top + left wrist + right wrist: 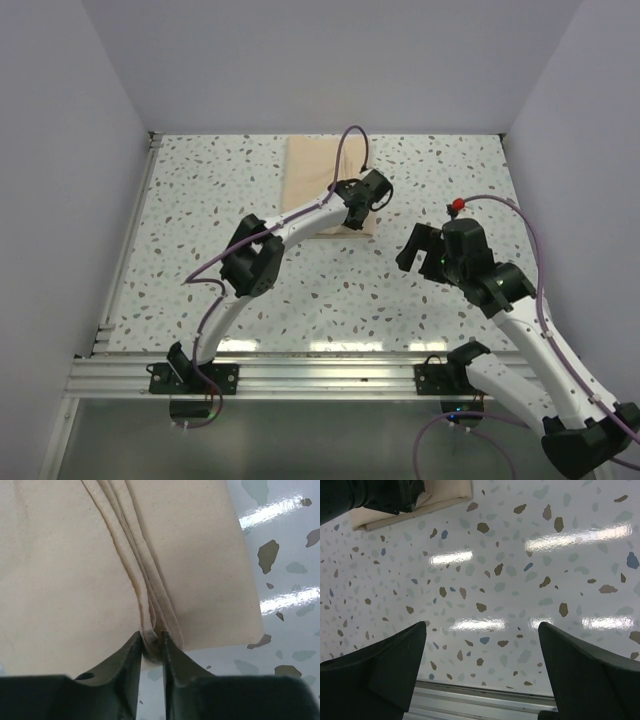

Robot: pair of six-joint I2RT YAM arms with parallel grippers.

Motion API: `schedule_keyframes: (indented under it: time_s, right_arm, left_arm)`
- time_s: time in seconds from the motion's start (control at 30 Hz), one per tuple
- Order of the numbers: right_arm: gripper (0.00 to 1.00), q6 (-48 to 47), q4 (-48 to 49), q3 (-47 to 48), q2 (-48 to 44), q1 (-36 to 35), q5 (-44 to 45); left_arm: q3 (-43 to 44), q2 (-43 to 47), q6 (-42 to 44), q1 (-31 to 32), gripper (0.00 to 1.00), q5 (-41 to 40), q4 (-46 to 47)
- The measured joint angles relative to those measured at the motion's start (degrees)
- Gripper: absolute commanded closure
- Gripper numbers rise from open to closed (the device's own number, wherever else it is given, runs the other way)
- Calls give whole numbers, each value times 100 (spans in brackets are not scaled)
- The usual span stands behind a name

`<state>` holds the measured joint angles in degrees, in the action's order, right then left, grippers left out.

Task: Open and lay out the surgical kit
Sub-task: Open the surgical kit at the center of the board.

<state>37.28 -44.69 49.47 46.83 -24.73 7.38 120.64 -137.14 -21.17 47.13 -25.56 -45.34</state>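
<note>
The beige-tan folded cloth wrap point(315, 175) is seen closed at the far middle of the speckled grey counter point(200, 220); its layered fold edges are clamped at the near edge by the left gripper point(151, 642); the right gripper point(482, 627) is held wide apart over bare counter, well clear; only the top flap should be caught, then drawn outward low and slowly, so that the bundle is not dragged.

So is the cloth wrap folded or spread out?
Folded: the cloth wrap shows stacked fold edges, pinched by the left pincer at its near edge.
</note>
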Motion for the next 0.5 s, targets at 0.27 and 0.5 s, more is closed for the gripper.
schedule_keyframes:
  time_s: [0.27,0.5]
  right_arm:
    - [2,87,105,-2,37,0,-87]
    - [3,-157,179,544,721,0,-85]
  left_arm:
    - [184,-22,68,-85,100,13,-120]
    - [195,439,-216,-485,100,122,-227]
